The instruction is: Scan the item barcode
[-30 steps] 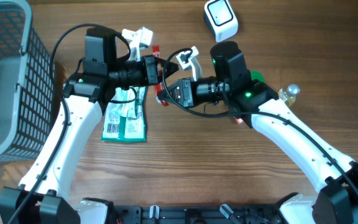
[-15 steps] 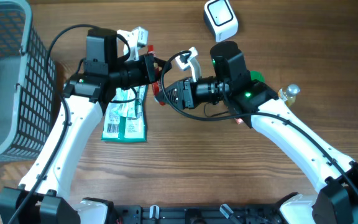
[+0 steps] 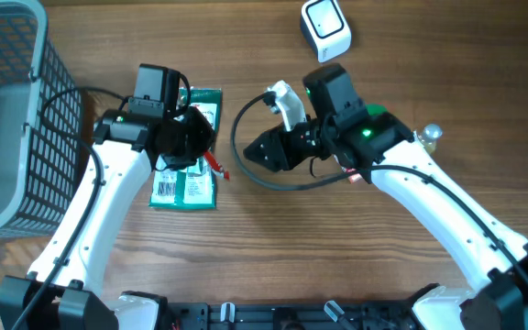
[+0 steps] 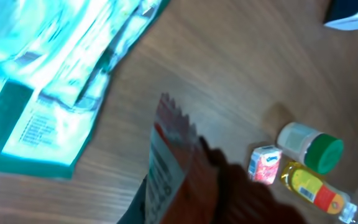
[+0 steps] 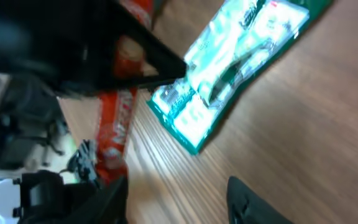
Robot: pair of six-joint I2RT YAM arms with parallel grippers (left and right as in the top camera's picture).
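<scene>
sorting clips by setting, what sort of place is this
Probably a mock shop checkout on a wooden table: a white barcode scanner, a grey wire basket, and packaged goods like the green packet and red packet.

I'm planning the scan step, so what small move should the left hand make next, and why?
Probably hold the left hand still so the right can take the packet. It alone grips the red packet, and the right hand is open and clear of it.
</scene>
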